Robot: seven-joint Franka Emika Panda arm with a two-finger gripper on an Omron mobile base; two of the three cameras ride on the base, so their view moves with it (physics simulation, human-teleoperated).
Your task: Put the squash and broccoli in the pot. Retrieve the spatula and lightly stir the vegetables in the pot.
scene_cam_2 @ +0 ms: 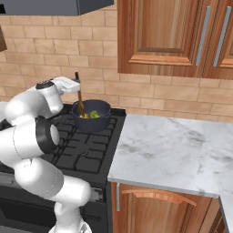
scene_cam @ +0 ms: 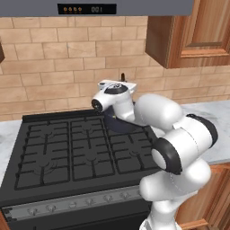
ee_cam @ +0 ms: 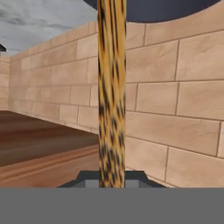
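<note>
My arm is folded, elbow bent high, forearm reaching forward and level. My hand (scene_cam_2: 78, 85) is turned sideways, fingers clamped tight on a wooden handle (ee_cam: 111, 94) running upright between them.

The range hood's dark display (scene_cam: 87, 9) shows "001" beside four small orange marks.

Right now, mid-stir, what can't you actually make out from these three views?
- Pot, left base view: mostly hidden behind the arm; its contents can't be seen.
- Squash and broccoli, right base view: too small to tell their shapes apart.
- Spatula blade: sunk in the pot, hidden by its wall.
- Gripper, hand view: the fingertips are covered by the spatula handle and cut off at the bottom.
</note>
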